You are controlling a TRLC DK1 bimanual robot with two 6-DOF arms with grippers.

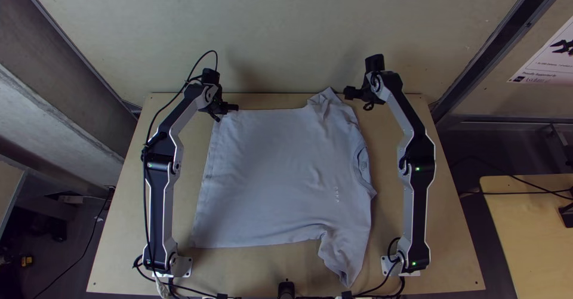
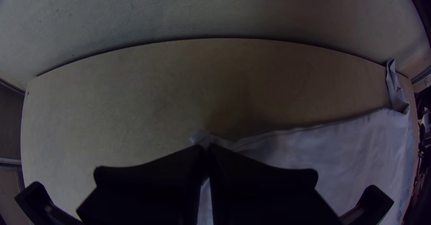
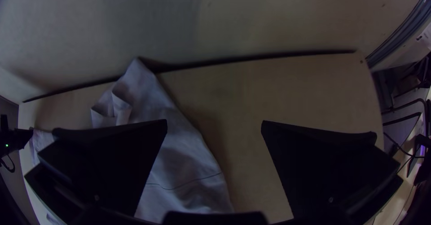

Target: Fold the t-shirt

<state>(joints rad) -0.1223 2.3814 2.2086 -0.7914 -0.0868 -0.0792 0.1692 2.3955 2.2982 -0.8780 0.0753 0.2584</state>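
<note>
While the left claw is clamped on its upper-left corner, the shirt lies spread across the middle of the top view, its upper sleeve just left of the right claw, whose fingers stand wide apart; the other sleeve points down.

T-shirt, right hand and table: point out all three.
T-shirt (image 1: 268, 179): top view, middle of its body.
Right hand (image 3: 214, 122): right wrist view, midway between its spread fingertips.
Table (image 1: 121, 233): top view, bare wood toward its lower left corner.
</note>
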